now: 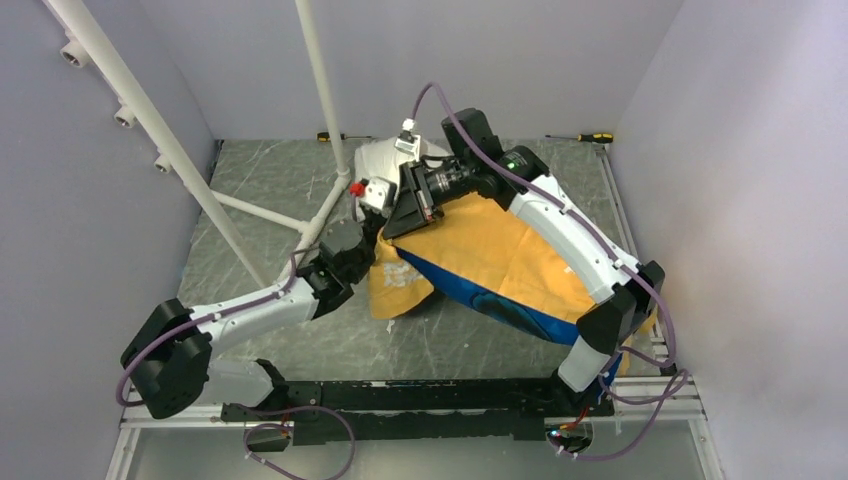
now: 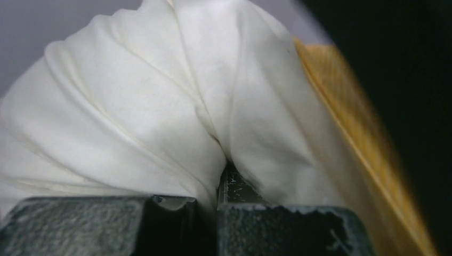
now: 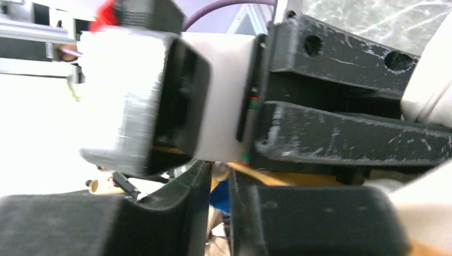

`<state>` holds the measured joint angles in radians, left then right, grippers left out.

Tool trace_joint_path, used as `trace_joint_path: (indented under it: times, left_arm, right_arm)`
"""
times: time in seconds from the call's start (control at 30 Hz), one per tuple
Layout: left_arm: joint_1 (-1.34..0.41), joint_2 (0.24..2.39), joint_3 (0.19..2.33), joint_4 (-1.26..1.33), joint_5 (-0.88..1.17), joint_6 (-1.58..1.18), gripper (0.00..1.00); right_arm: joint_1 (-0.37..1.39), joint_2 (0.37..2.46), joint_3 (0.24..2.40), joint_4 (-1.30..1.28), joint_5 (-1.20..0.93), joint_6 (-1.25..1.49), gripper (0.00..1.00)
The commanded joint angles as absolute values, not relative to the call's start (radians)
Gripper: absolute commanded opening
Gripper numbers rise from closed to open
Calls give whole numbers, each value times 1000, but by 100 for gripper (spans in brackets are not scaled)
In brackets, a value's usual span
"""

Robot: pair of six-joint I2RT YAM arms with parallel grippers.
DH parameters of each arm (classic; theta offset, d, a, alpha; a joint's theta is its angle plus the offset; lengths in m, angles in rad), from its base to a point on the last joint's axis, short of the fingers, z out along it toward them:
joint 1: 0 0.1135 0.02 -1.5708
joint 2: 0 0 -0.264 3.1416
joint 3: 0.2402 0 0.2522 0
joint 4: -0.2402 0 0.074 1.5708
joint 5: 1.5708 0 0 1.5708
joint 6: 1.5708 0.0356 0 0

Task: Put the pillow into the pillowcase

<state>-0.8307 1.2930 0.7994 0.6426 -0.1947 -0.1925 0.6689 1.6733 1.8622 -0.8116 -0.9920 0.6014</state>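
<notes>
From above, the pillowcase (image 1: 490,245) lies on the table (image 1: 260,190) under the right arm's forearm, yellow-orange side up. A strip of its blue side shows along the near edge. Its left corner is crumpled and folded, with white lettering on it. The pillow (image 1: 385,155) sticks out at the far left end of the pillowcase as a white bulge; the rest is covered. Both arms meet at that end. The left gripper (image 1: 380,200) comes in from the near left, and the right gripper (image 1: 400,212) reaches back from the far side, so the two are just beside each other. A white pipe frame (image 1: 320,90) stands at the far left, and two screwdrivers (image 1: 590,137) lie along the table's far edge.

In the left wrist view, the left gripper (image 2: 216,213) has its fingers (image 2: 96,224) nearly together, pinching a bunched fold of the white pillow (image 2: 133,117). The cloth gathers in creases down into the narrow gap. The yellow edge of the pillowcase (image 2: 341,106) runs down the right side, against the pillow.

In the right wrist view, the right gripper (image 3: 218,213) shows only a thin slit between its fingers (image 3: 320,224). Bits of yellow and blue cloth appear behind the slit, but I cannot tell whether any is gripped. The left gripper (image 3: 320,128) fills the view close ahead, with a yellow strip of pillowcase (image 3: 277,178) below it.
</notes>
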Motion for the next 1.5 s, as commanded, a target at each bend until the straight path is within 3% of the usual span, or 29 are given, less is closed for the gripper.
trace_joint_path:
  times: [0.0, 0.07, 0.17, 0.27, 0.5, 0.73, 0.97, 1.07, 1.17, 1.47]
  left_arm:
    - [-1013, 1289, 641, 698, -148, -57, 0]
    - [-1012, 1255, 582, 697, -200, -72, 0]
    - [-1012, 1199, 540, 614, -252, -84, 0]
    - [-1012, 1150, 510, 534, -293, -94, 0]
    - [-1012, 1062, 460, 455, -311, -123, 0]
    - [-1012, 1063, 464, 416, -259, -138, 0]
    - [-1012, 1071, 467, 426, -235, -137, 0]
    - [-1012, 1068, 467, 421, -233, -136, 0]
    - [-1012, 1063, 464, 419, -228, -147, 0]
    - [-1012, 1069, 456, 414, -222, -174, 0]
  right_arm:
    - [678, 1631, 1806, -494, -722, 490, 36]
    - [678, 1563, 1718, -573, -589, 447, 63]
    - [678, 1451, 1651, -709, -421, 406, 85]
    - [675, 1337, 1637, -829, -257, 393, 95]
    - [523, 1142, 1580, -1079, 114, 441, 95]
    - [372, 1083, 1456, -1154, 129, 451, 72]
    - [345, 1093, 1366, -1048, 39, 471, 59]
    - [334, 1109, 1362, -1027, 18, 475, 26]
    - [333, 1094, 1375, -1007, 12, 483, 2]
    - [333, 1058, 1479, -936, -70, 469, 0]
